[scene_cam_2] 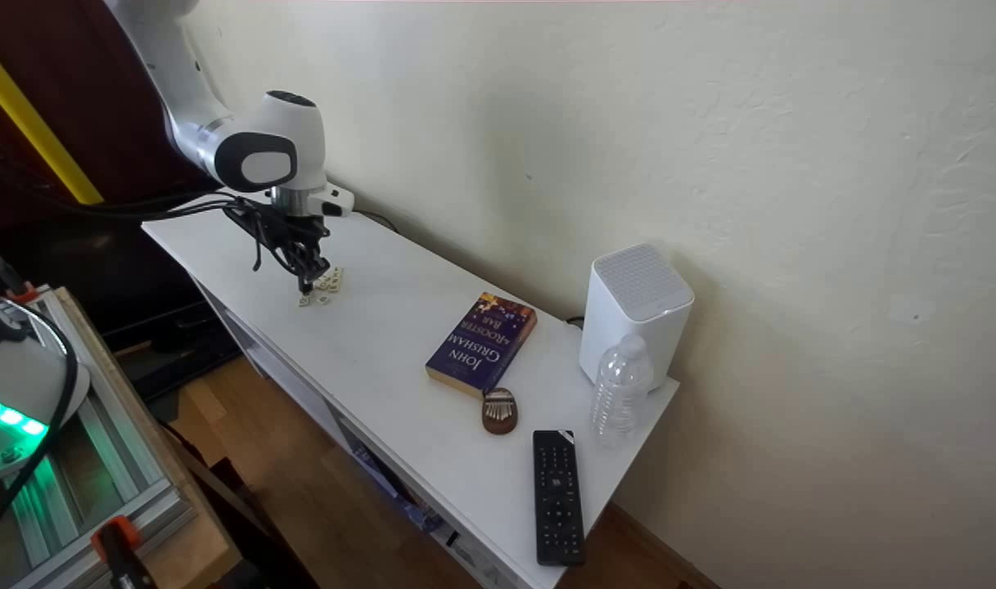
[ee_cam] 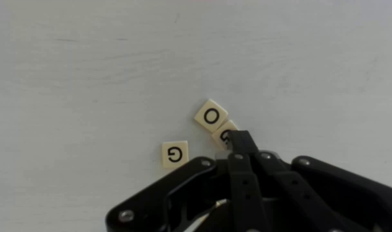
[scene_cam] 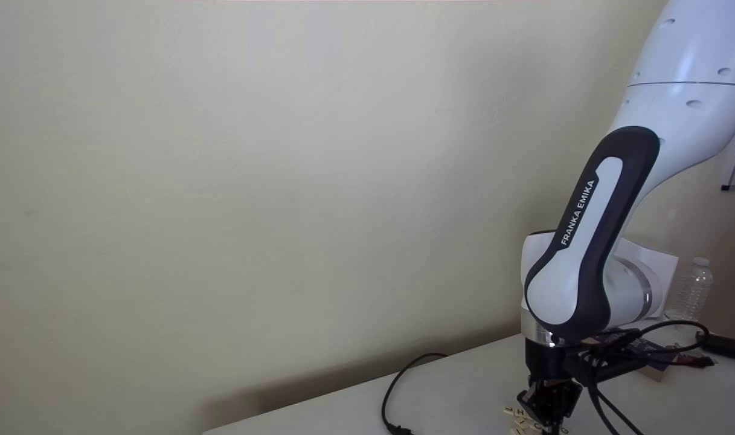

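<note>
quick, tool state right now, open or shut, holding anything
Tool: closed, holding nothing that shows; in the wrist view it partly hides a letter tile.

Both exterior views are set back, the long white table (scene_cam_2: 383, 335) shared at six o'clock; the wrist view, close overhead.

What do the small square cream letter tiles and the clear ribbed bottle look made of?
Small square cream letter tiles: smooth and satin-looking, perhaps plastic or painted wood; their even colour and lack of visible grain lean toward plastic. Clear ribbed bottle: likely thin, glossy plastic, judging by its see-through wall, rings and highlights.
</note>
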Action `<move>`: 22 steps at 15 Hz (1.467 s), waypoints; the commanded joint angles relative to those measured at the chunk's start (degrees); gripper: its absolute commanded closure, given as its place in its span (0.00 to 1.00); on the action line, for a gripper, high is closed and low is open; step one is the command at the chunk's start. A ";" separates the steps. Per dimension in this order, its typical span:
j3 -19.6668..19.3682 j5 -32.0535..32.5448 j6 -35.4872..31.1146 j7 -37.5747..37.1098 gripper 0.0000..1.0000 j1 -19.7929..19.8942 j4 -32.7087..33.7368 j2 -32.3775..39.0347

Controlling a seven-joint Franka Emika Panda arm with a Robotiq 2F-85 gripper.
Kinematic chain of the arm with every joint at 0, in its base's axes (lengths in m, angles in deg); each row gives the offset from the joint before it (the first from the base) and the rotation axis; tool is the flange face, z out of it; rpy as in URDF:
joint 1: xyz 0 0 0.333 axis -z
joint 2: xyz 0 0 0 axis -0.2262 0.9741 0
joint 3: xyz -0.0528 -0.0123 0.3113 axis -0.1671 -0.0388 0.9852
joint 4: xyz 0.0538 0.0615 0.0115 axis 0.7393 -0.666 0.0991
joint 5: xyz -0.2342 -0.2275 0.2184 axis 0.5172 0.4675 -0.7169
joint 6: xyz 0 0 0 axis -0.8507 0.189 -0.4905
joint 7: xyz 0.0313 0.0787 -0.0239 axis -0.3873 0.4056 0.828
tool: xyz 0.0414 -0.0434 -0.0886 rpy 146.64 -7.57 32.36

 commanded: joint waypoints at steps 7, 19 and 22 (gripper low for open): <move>-1.64 1.56 0.75 -0.55 1.00 -1.24 1.06 1.65; 1.00 -1.53 -2.67 -2.42 1.00 1.38 2.31 3.28; 1.57 -1.54 -2.19 -2.24 1.00 1.86 3.44 3.89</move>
